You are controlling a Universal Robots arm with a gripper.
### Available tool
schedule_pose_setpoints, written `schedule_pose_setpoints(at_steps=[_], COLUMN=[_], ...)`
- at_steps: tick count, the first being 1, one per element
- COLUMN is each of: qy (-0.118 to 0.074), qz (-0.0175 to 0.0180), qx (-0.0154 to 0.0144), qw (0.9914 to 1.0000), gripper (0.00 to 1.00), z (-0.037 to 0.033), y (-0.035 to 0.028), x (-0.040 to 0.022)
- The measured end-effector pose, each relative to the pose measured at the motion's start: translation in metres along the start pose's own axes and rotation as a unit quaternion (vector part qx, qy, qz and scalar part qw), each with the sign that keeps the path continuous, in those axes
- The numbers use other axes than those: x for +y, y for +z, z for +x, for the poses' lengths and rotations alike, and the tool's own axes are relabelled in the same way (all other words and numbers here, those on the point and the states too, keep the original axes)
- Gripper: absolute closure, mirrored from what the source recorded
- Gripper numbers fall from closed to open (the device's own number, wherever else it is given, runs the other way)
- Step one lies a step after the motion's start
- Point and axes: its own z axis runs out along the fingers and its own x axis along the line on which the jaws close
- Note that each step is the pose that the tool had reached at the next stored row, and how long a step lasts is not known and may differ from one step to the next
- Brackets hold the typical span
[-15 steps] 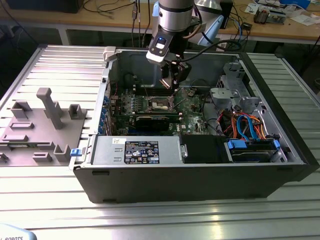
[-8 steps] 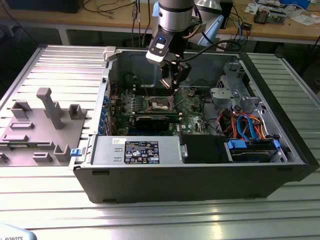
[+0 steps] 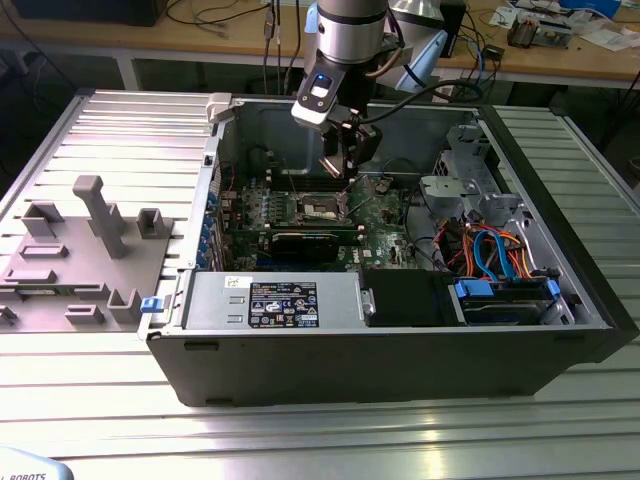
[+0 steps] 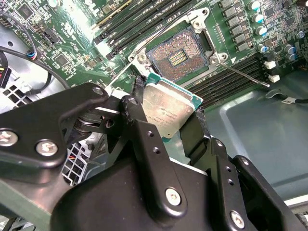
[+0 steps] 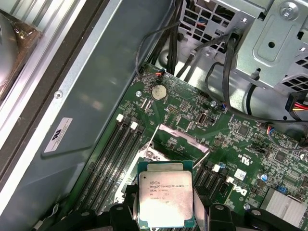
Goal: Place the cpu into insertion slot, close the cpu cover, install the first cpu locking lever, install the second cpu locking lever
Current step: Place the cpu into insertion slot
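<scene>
My gripper [image 4: 168, 118] is shut on the cpu [image 4: 169, 108], a flat square chip with a dull silver top, held by two opposite edges between the black fingers [image 4: 139, 120]. In the first wrist view the cpu [image 5: 165, 199] hangs above the green board. The insertion slot [image 4: 180, 53] lies open just beyond the chip, its gold contacts bare and nothing in it. The cpu cover [image 5: 169, 130] stands raised beside the slot as a thin silvery frame. A thin locking lever [image 4: 245, 76] sticks out loose from the slot's corner. In the exterior view the gripper [image 3: 347, 160] hovers over the insertion slot [image 3: 322, 207].
The work is inside an open computer case [image 3: 560, 340] with tall walls. Memory slots [image 4: 231, 72] flank the socket. A drive cage with cable bundles [image 3: 470, 190], a silver-grey power supply [image 3: 280, 300] and a long black card [image 3: 300, 242] crowd the board. A grey fixture [image 3: 90, 240] sits outside at the exterior view's left.
</scene>
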Motion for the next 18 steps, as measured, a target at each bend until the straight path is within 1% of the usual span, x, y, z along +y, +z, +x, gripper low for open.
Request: schedule_pose_setpoints(at_steps=[18], qy=[0.009], qz=[-0.0001], qx=[-0.0006], qw=[0.99996], gripper=[0.46], z=[0.0], y=[0.0], x=[0.0])
